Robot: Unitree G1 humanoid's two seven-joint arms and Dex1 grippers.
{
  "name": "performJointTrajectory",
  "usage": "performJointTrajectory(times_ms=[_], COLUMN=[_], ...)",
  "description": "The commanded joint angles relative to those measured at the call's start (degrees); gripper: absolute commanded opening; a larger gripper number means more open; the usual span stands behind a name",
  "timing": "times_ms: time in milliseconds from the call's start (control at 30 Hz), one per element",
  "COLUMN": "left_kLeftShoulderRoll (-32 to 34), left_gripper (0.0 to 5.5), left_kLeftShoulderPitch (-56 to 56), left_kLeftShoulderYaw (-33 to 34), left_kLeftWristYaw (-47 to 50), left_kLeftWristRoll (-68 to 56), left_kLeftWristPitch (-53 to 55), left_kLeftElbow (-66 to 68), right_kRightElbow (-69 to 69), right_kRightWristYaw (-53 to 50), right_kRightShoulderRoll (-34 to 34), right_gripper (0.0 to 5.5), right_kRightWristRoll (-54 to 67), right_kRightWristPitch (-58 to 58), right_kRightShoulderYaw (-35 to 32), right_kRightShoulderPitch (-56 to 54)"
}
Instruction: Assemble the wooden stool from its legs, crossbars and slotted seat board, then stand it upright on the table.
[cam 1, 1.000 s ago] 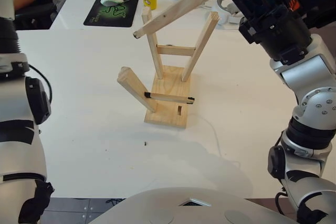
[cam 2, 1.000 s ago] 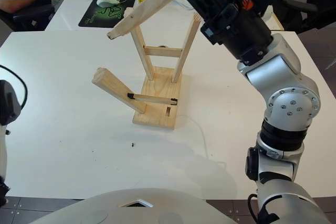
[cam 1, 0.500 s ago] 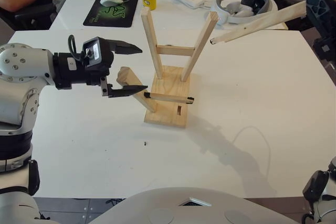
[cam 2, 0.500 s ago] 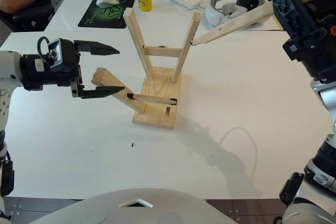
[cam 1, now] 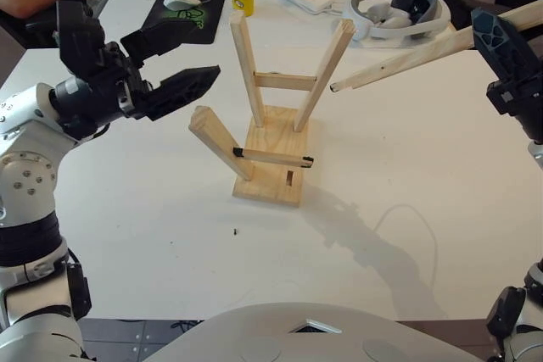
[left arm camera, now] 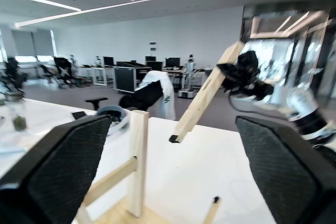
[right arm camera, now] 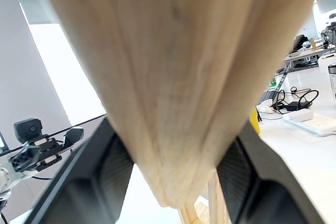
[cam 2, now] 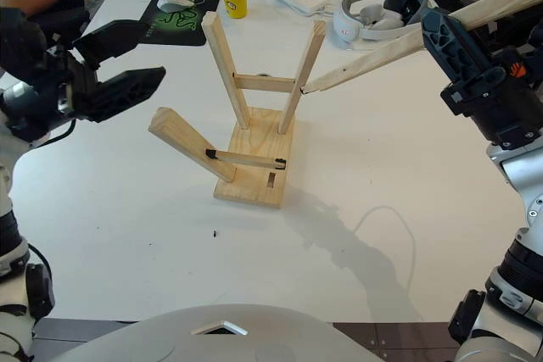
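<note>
Tabletop (cam 1: 407, 175) holds your seat (cam 1: 273, 186) slots-up; right gripper (cam 2: 443, 36) clamps the fourth leg (cam 2: 365, 61) ready for insertion, left gripper (cam 1: 200, 50) gapes wide, empty.

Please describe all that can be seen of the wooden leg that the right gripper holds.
The leg is pale bare wood, long, straight, square in section, with small holes along one side. The right gripper is shut on it toward its upper end. It hangs tilted over the table, its lower end near an already fitted upright leg, seemingly not touching it.
</note>
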Motion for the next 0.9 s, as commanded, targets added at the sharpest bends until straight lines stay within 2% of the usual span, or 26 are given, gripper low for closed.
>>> performJointTrajectory(times_ms=[33,267,333,433,500,567,733,900], left_kLeftShoulderRoll=[14.01,18.59,19.41,20.19,23.14,15.68,-0.19,-8.14], left_gripper=[4.18,3.2,2.95,2.46,2.13,1.82,1.09,0.37], left_kLeftShoulderPitch=[1.3,0.99,4.96,15.51,23.95,27.27,33.37,36.67], left_kLeftShoulderYaw=[5.02,5.08,2.74,-3.06,-12.78,-17.24,-22.99,-31.97], left_kLeftWristYaw=[-10.72,-17.02,-20.09,-24.08,-25.92,-19.63,-7.09,-0.28], left_kLeftWristRoll=[-16.36,-19.0,-16.6,-7.93,9.61,17.94,28.69,39.08], left_kLeftWristPitch=[19.09,25.77,26.58,22.9,9.86,2.28,-12.61,-21.92], left_kLeftElbow=[3.73,5.8,-0.67,-11.61,-16.37,-16.21,-18.72,-19.13], right_kRightElbow=[0.75,2.25,2.64,3.01,3.85,5.16,7.81,10.02], right_kRightWristYaw=[0.83,2.11,2.48,2.72,3.16,3.61,4.79,6.68], right_kRightShoulderRoll=[0.27,0.37,0.19,-0.11,-0.49,-0.64,-0.91,-1.18], right_gripper=[2.06,2.06,2.06,2.06,2.06,2.06,2.06,2.06], right_kRightWristRoll=[-1.21,-2.54,-3.01,-3.43,-4.38,-4.92,-6.6,-8.31], right_kRightWristPitch=[0.26,-0.14,-0.26,-0.26,-0.1,0.36,1.34,2.62], right_kRightShoulderYaw=[0.58,-0.79,-1.23,-1.35,-0.56,0.83,4.41,6.44], right_kRightShoulderPitch=[0.73,2.76,3.26,3.25,2.46,0.39,-3.82,-6.67])
